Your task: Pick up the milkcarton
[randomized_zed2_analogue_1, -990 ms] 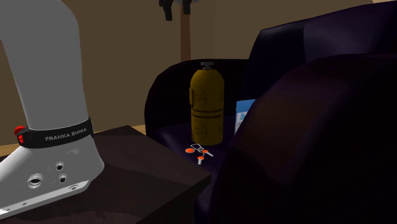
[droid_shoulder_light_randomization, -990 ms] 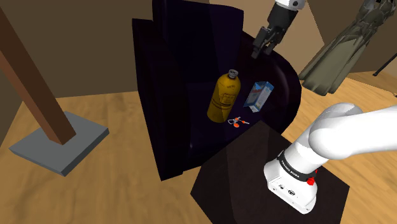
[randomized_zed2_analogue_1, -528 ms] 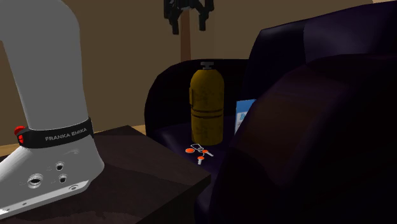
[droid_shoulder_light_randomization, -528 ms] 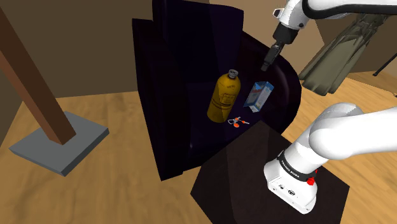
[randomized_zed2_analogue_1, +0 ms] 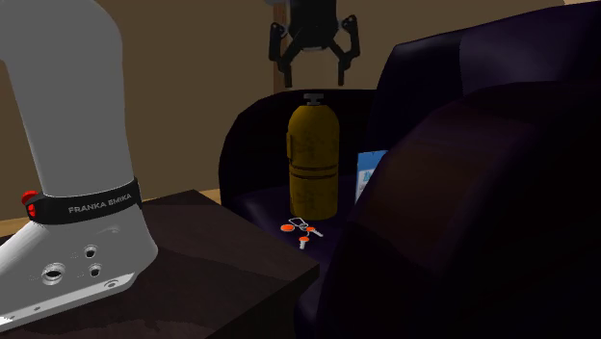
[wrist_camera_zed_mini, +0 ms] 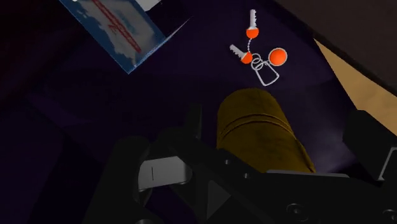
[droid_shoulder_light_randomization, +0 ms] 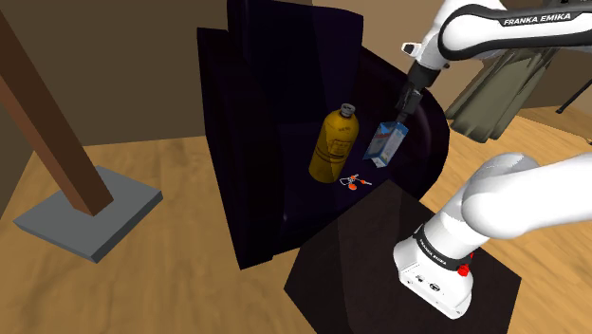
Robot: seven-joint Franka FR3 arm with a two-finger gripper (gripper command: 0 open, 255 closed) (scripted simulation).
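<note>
gripper [randomized_zed2_analogue_1: 314,79]: fingers wide apart, nothing held, above bottle [droid_shoulder_light_randomization: 336,142]
milk carton [droid_shoulder_light_randomization: 387,142]: upright on armchair [droid_shoulder_light_randomization: 256,142], beside bottle
keys [droid_shoulder_light_randomization: 357,179]: near bottle

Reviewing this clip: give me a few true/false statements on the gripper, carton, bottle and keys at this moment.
1. The gripper is open and holds nothing. True.
2. The milk carton lies on the wooden floor. False: it stands on the seat of the dark armchair.
3. The keys with orange heads lie on the seat close to the yellow bottle. True.
4. The yellow bottle has tipped over. False: it stands upright, beside the milk carton.
</note>
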